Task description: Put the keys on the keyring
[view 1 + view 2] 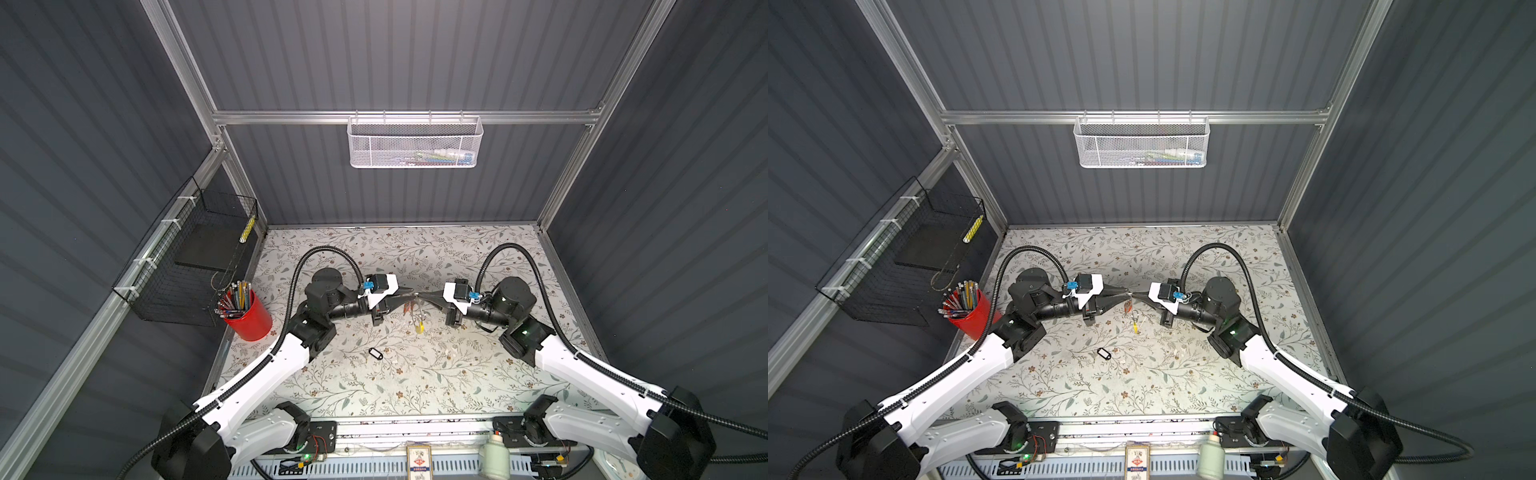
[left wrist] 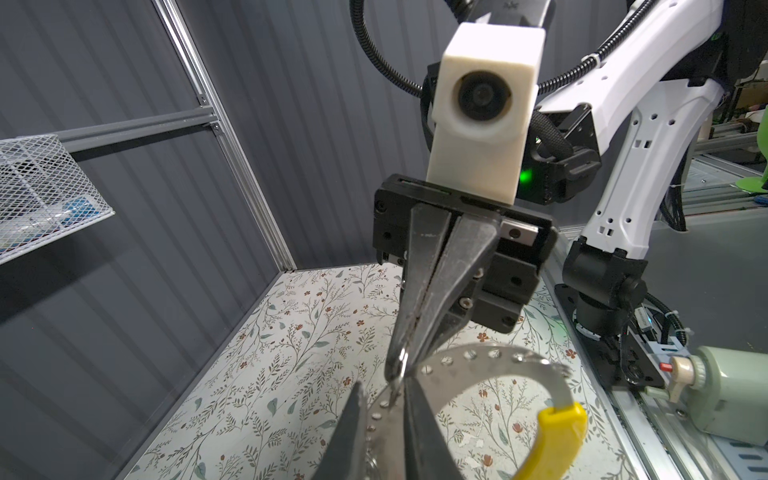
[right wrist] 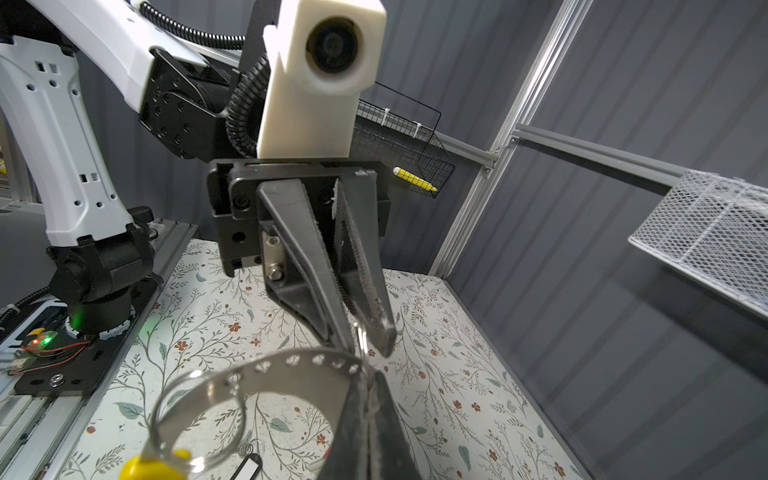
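Meeting tip to tip over table [image 1: 457, 374]. Right gripper [image 1: 424, 296] fingers pressed together, pinching keyring [image 2: 498, 358] band. Hoop hangs down from fingertips, long axis vertical, yellow segment [image 1: 419, 328] lowest. Left gripper [image 1: 409, 293] fingers [image 2: 355, 432] nearly together, astride band by small split ring [image 3: 361, 332]; true grip, can't tell. Orange-red key [image 1: 408, 308] dangles just under left tips. Black-framed key [image 1: 375, 352] flat on table, nearer arm bases than fingertips, lying roughly crosswise, left arm nearer.

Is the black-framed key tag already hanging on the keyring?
No, the black-framed tag lies alone on the table, apart from the keyring.
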### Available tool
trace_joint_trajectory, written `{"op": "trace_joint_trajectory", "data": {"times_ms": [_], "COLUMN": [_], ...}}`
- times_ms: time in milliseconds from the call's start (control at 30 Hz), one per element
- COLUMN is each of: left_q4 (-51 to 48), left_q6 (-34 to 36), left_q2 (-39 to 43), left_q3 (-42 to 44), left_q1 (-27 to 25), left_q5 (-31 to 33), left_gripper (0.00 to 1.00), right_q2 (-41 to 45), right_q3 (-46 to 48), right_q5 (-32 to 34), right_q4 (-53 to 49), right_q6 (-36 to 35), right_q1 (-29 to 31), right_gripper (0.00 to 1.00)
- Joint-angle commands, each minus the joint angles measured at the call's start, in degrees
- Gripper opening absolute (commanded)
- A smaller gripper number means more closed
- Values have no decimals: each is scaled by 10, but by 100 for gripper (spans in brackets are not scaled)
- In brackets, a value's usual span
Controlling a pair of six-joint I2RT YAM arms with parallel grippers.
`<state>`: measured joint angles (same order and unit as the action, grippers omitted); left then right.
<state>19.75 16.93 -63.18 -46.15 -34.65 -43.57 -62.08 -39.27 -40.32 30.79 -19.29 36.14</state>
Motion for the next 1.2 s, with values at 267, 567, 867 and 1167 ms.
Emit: {"op": "trace_joint_trajectory", "data": {"times_ms": [267,567,867,1167], "left_q4": [-65,-266,-353,-342], "left_q6": [63,254,406,457], "left_q2": [-9,-28,-54,-46], "left_q3": [-50,-131,-178,-178], "left_q1": [5,-12,-83,-100], "left_q5": [-3,81,199,242], "left_gripper": [0,0,0,0], "right_q2": [11,86,80,70], "right_q3": [-5,3,-46,-49], "right_q5": [21,163,159,164], "right_q4": [-17,-145,-240,-254], "right_q6": [-8,-119,-197,-232], "right_q1": [-1,-3,6,24], "right_gripper": [19,28,28,28]}}
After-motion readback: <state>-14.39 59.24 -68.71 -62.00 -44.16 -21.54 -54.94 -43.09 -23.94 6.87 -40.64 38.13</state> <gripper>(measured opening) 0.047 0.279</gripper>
